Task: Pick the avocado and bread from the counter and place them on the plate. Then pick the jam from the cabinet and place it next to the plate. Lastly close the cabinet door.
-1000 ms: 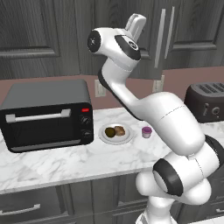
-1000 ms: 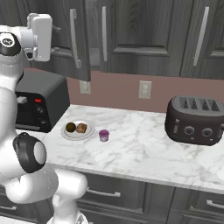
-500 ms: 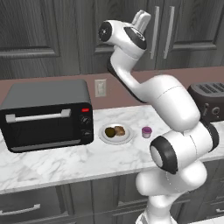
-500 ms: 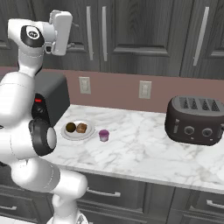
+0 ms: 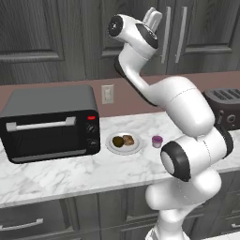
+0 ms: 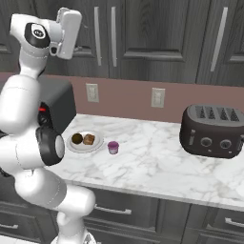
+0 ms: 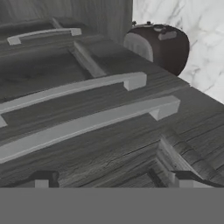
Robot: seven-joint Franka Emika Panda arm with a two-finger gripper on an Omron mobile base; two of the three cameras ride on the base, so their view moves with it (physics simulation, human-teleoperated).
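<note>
The plate (image 5: 124, 148) (image 6: 84, 147) lies on the white marble counter (image 5: 70, 176) (image 6: 157, 162). On it rest the dark avocado (image 5: 118, 141) (image 6: 77, 138) and the tan bread (image 5: 128, 139) (image 6: 89, 139). The pink-purple jam (image 5: 157, 141) (image 6: 113, 147) stands on the counter just right of the plate. My gripper (image 5: 153, 15) (image 6: 71, 16) (image 7: 113, 181) is raised high, facing the cabinet door (image 5: 145, 56) (image 6: 102, 62) (image 7: 109, 144). It is open, fingertips (image 7: 41, 179) wide apart with nothing between them. The door lies flush with its neighbours, its silver bar handle (image 5: 166, 35) (image 6: 96, 35) (image 7: 96, 120) close ahead.
A black toaster oven (image 5: 49, 122) (image 6: 59, 107) stands left of the plate against the wall. A dark toaster (image 5: 227, 105) (image 6: 213, 131) (image 7: 159, 46) sits far right on the counter. A second bar handle (image 5: 180, 35) (image 6: 113, 35) (image 7: 83, 89) runs beside the first.
The hand has shifted right and a little up along the cabinet fronts, and the arm's upper links have swung round behind it. Plate, food and jam have stayed put.
</note>
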